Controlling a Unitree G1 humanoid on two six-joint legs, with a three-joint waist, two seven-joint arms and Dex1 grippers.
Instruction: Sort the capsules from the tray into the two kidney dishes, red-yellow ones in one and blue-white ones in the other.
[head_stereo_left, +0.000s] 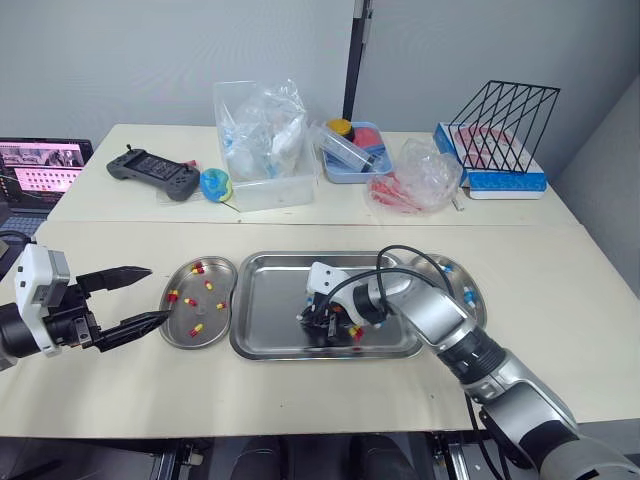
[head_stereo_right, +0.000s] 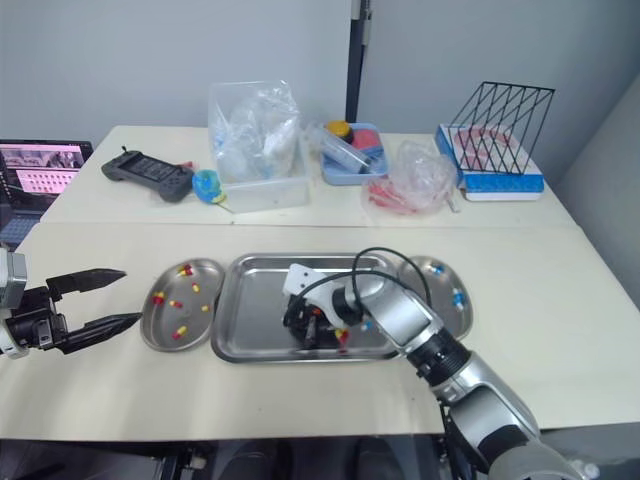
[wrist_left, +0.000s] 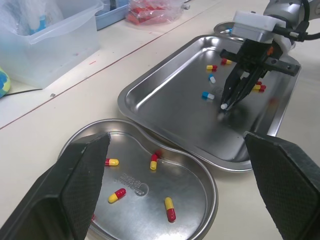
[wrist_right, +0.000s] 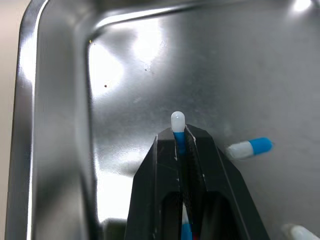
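From the head, the tray (head_stereo_left: 275, 300) lies between two dishes on the table (head_stereo_left: 560, 300). The left dish (head_stereo_left: 205, 315) holds six red-yellow capsules (head_stereo_left: 190, 301). The right dish (head_stereo_left: 480, 300), partly covered by the right arm, shows two blue-white capsules (head_stereo_left: 467, 295). The right gripper (head_stereo_left: 322, 322) points down into the near part of the tray, and what its tips carry is too small to tell here. The left gripper (head_stereo_left: 158, 292) hovers over the table just left of the left dish, its fingers spread wide with nothing between them. In the left wrist view its pads (wrist_left: 80, 190) stand far apart, cut off by the frame. Across the tray the right gripper's tips are pressed together just above the tray floor, with a white end poking out. Two blue-white and several red-yellow capsules lie loose in the tray, some half hidden behind that gripper. In the right wrist view the fingers clamp the held capsule (wrist_right: 177, 121). Its long axis is in line with the fingers, its white end points out past the tips toward the tray floor, and its blue half is pinched between them. A loose capsule (wrist_right: 249, 148), blue-white, lies crosswise just beside one finger, white end nearest it; another white end is cut off at the corner
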